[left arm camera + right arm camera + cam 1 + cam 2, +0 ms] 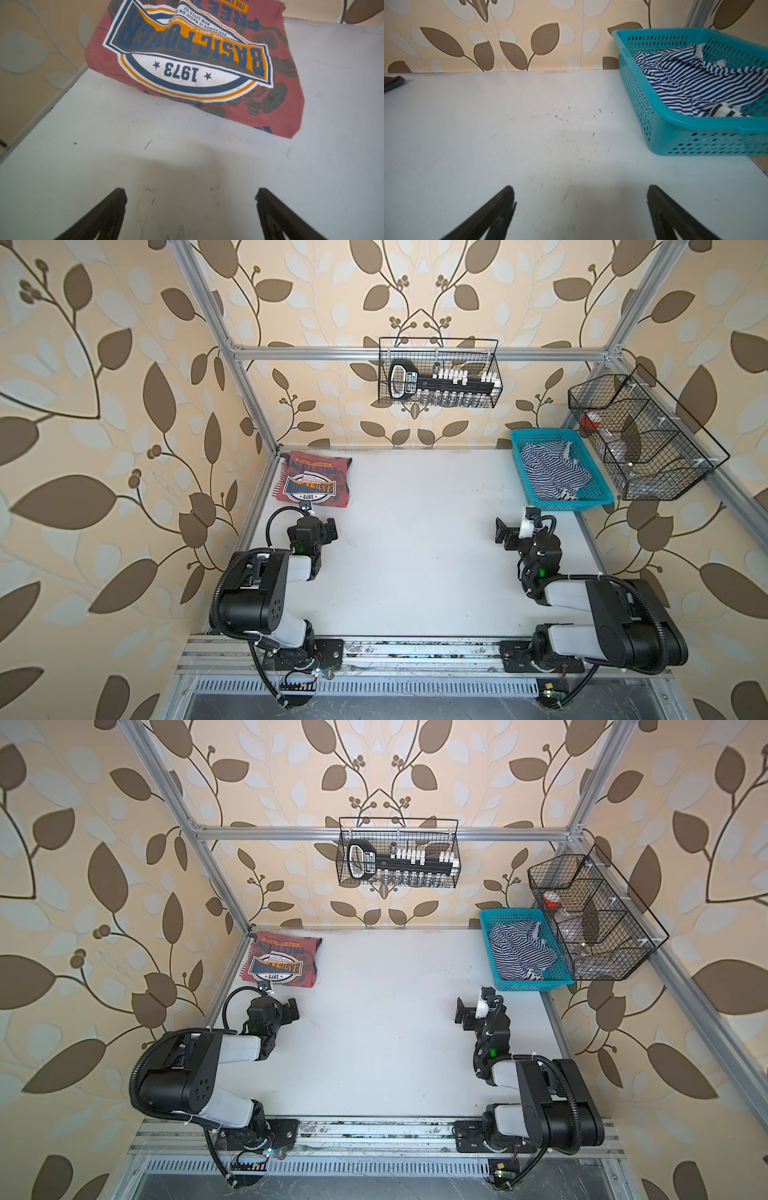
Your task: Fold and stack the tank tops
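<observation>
- Left gripper (191, 194): jaws spread wide, nothing between them. It is held over bare table, just short of the near hem of the folded stack.
- Right gripper (581, 190): likewise wide open and empty, near the teal basket (675, 122) but apart from it.
- Dusty red tank top (313, 483): folded to a compact rectangle, badge print up, at the far left corner of the table (415, 556). It lies on the red-and-white striped tank top (280, 479), of which only a striped margin shows along the left side.
- Handling, as judged: thin, light, limp cloth with no stiffness. Layers are likely to slide and fall open if lifted at one point. The best hold is a folded edge or corner, pinching all layers, with both grippers for any shift of the stack.
- Blue-and-white striped garment (691, 83): crumpled in the basket. Whether it is a tank top cannot be told.
- Edges: the stack sits close to the left frame rail (262, 491) and the back wall, so room is tight there. Approach from the near or right side.
- Open room: the middle of the table is bare between the arms, ample for spreading cloth. Wire baskets (494, 364) hang on the frame at the back and right, a snag risk for high lifts.
</observation>
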Controlling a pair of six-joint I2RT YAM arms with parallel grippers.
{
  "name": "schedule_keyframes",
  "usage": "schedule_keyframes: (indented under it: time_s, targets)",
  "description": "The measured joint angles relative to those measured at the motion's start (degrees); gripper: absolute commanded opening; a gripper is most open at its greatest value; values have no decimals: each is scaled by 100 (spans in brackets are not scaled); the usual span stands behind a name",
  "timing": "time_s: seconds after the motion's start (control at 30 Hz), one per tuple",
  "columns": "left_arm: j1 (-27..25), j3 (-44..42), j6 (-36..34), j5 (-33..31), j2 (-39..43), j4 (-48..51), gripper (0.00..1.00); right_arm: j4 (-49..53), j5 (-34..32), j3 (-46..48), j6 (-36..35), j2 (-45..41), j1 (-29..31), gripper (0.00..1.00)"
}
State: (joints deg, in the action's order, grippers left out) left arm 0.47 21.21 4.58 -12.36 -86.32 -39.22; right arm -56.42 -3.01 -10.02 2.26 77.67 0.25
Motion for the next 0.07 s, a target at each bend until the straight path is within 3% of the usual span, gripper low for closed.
schedule_keyframes:
  time_s: [0.07]
  targets:
    - [0,0,0,0,0,2,99,0,0,0,0,0,0,100]
